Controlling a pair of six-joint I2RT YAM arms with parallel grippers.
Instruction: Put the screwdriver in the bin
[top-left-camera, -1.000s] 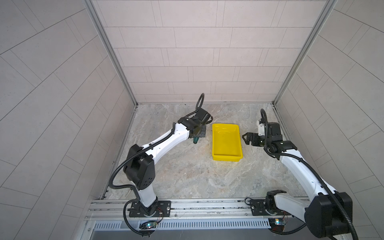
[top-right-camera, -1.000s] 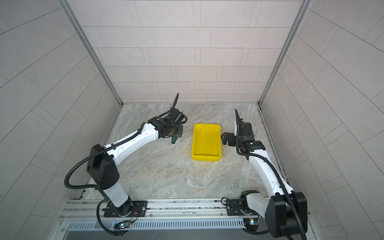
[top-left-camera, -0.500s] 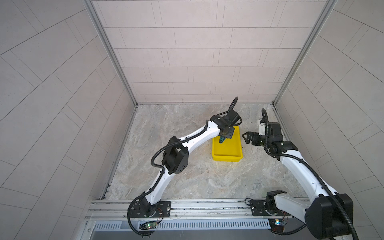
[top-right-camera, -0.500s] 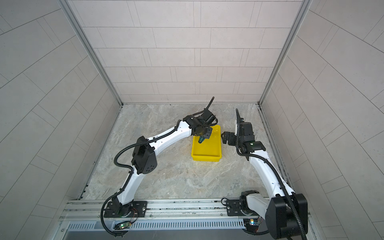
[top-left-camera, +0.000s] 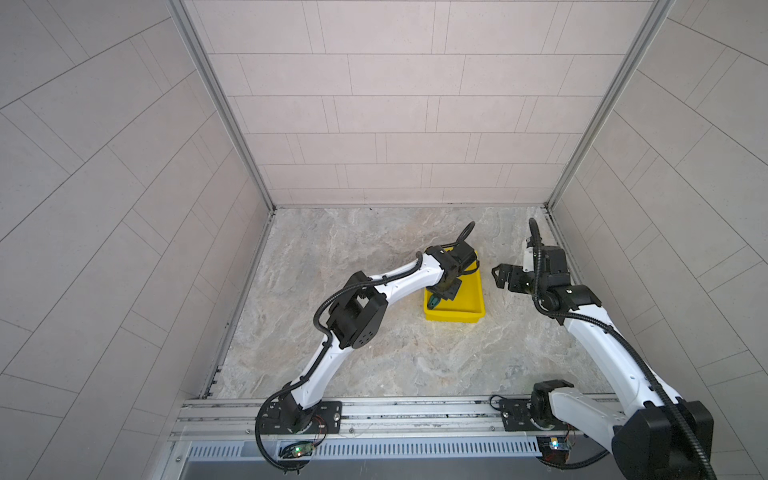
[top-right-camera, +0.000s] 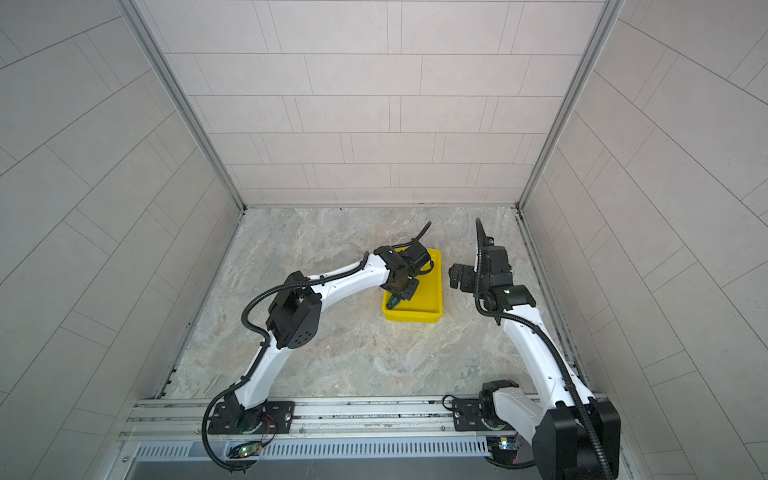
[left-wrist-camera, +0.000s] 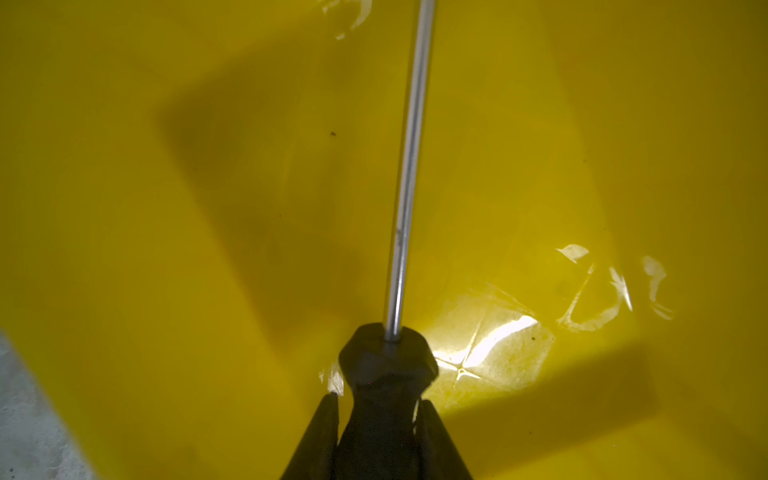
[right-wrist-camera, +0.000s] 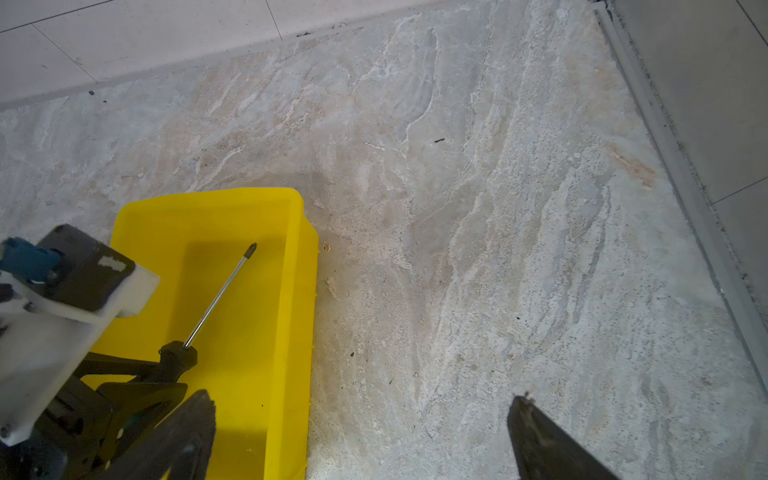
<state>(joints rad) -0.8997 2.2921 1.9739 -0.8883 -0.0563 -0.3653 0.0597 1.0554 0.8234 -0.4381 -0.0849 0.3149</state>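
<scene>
**Screwdriver held over the bin floor**

The screwdriver (left-wrist-camera: 409, 166), black collar and thin bright shaft (teal-green handle end behind the grip), is clamped in the closed left pincer (left-wrist-camera: 378, 401). Its shaft reaches ahead over the yellow bin (left-wrist-camera: 124, 208) floor, clear of its walls. The right pincer (right-wrist-camera: 361, 399) gapes wide and empty beside the bin, over open surface (right-wrist-camera: 457, 208). A second ago the left pincer was outside the bin.
</scene>
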